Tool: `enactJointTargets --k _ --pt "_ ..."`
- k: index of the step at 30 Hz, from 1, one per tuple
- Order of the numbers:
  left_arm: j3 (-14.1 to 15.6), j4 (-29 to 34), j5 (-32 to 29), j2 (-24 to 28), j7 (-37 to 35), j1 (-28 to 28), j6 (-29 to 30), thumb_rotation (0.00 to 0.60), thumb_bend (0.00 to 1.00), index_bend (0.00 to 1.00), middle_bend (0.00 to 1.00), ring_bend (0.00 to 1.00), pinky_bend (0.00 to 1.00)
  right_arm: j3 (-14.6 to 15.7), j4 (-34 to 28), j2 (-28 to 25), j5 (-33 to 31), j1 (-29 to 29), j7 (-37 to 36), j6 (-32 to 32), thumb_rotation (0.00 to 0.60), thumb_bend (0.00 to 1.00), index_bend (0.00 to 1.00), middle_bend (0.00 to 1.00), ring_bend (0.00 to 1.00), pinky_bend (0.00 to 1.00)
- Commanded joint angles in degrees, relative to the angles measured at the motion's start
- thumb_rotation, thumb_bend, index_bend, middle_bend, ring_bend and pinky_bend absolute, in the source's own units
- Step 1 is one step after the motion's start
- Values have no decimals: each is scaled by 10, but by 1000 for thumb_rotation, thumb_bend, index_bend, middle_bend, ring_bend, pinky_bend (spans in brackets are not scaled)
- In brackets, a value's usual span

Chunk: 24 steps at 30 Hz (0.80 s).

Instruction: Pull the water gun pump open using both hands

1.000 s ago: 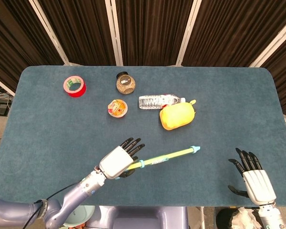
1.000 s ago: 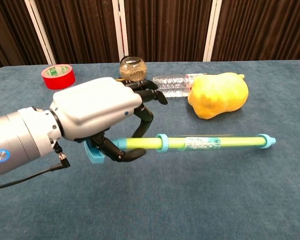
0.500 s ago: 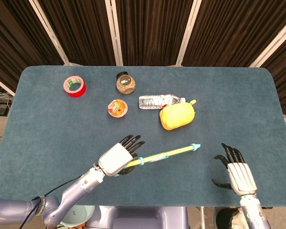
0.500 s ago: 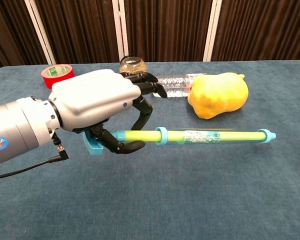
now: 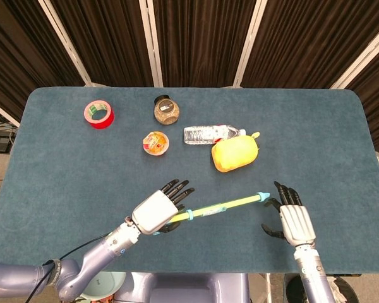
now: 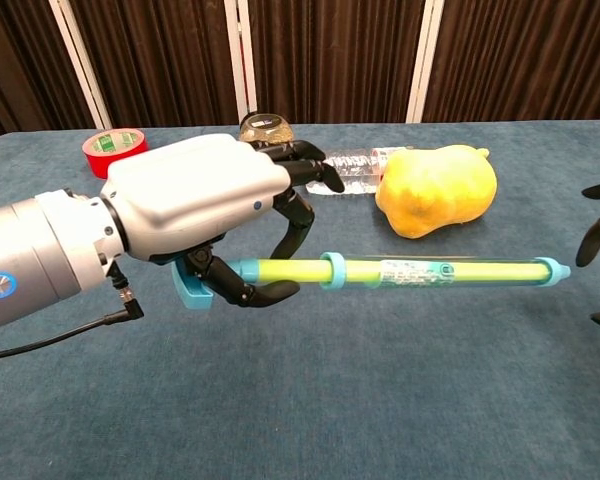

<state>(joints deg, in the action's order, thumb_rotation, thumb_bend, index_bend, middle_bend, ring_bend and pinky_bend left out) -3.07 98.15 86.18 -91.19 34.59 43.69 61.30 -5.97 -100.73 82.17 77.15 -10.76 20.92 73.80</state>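
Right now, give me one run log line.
left hand: grips handle end of yellow-green tube water gun | right hand: open, near tip, not touching | pump: closed

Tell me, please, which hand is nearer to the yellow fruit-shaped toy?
The right hand is nearer, in front of the yellow toy and to its right. The left hand sits farther away, front-left, holding the water gun.

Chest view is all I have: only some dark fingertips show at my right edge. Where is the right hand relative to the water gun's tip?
Observer: In the head view the right hand sits just beyond the water gun tip, fingers spread, not gripping it.
Operator: Does the left hand have the other end?
Observer: Yes, the left hand holds the handle end; the gun angles up toward the right hand.
Operator: Anything near that path?
Observer: The yellow pear-shaped toy lies farther back on the table, clear of the tip.
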Motion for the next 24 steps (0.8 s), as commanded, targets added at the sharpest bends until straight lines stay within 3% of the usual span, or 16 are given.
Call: enactJointTargets --k 1,24 --pt "-1 4 1 0 3 1 0 600 395 606 114 24 146 -2 0 11 -10 -4 6 -3 600 273 406 50 46 65" --pt "-14 32 -8 1 16 5 -7 600 395 609 114 24 145 -34 18 74 -44 -34 48 15 600 274 407 50 51 65"
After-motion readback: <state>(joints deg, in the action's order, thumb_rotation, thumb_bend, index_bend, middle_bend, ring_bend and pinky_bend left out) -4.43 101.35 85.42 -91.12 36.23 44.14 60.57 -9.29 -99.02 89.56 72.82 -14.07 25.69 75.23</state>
